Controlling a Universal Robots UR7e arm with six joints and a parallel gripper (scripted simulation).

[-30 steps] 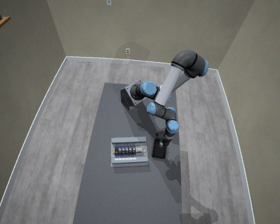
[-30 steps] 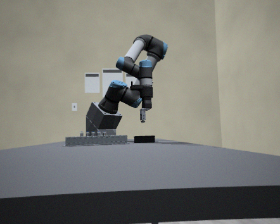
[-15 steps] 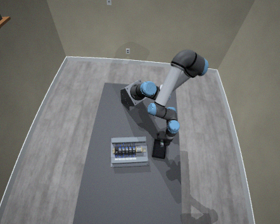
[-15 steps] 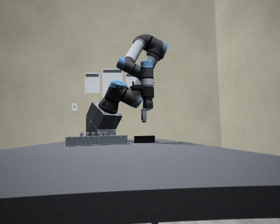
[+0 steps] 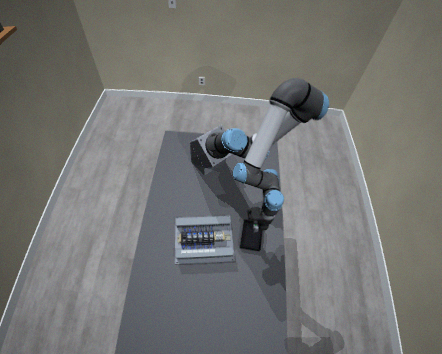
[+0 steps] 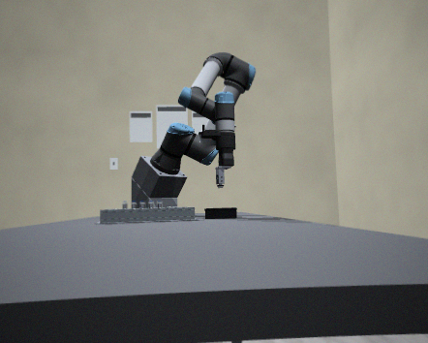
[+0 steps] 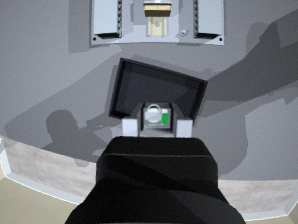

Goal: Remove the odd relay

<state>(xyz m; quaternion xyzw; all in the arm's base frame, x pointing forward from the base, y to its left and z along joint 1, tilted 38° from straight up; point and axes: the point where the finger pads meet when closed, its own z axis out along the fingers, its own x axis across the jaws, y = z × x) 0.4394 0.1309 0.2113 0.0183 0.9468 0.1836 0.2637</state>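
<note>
A dark grey desk fills the middle of the top view. On it lies a grey relay panel, flat, just left of centre, and beside it to the right a small black parts tray.

The relay with the green button is out of the panel. In the wrist view it sits at the centre of the frame, clamped between the two pale fingers of the gripper; the jaws stand roughly half open, closed firmly on the relay's sides. The tray's dark floor lies directly behind it in that view.

The relay looks like a small, rigid plastic block, probably light and unlikely to deform, though its smooth sides could slip. Holding it across the two flat side faces, as here, seems the sound place to take it.

In the exterior view the arm is folded high at centre frame, elbow uppermost, the last link pointing straight down. The gripper hangs well above the tray, not touching it. The panel sits level on the desk to the left, apart from the tray.
</note>
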